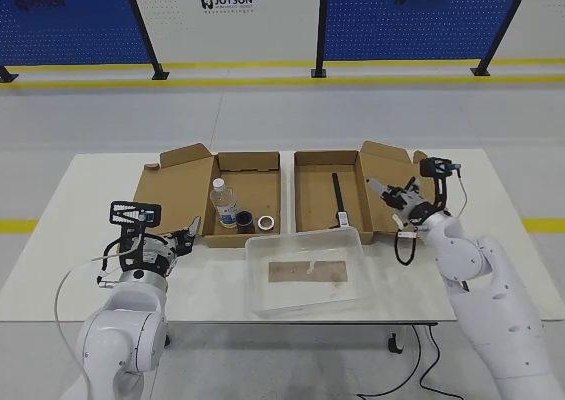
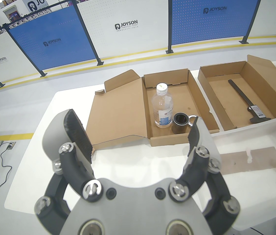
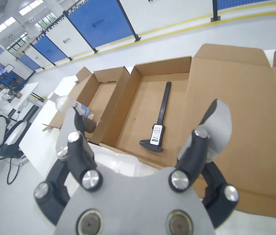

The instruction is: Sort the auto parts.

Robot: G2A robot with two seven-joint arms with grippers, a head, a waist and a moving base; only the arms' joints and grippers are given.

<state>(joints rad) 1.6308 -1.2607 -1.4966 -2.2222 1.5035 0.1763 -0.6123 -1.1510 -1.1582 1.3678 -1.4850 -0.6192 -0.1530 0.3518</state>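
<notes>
Two open cardboard boxes stand side by side at the back of the table. The left box [image 1: 247, 165] holds a clear bottle [image 1: 224, 204], a black cylinder [image 1: 245, 220] and a tape roll [image 1: 266, 221]. In the right box [image 1: 312, 200] lies a black caliper [image 1: 338, 200]. My left gripper [image 1: 191, 236] is open and empty, high over the table beside the left box's front corner; the bottle [image 2: 162, 105] and cylinder [image 2: 180, 123] lie ahead of it. My right gripper [image 1: 384, 192] is open and empty above the right box's flap, with the caliper [image 3: 160, 121] ahead of it.
A clear plastic tray [image 1: 262, 290] stands at the front centre of the table, with a brown strip [image 1: 307, 271] on its bottom. The boxes' flaps [image 1: 167, 185] spread outward. Bare white tabletop [image 1: 72, 250] lies at the far left.
</notes>
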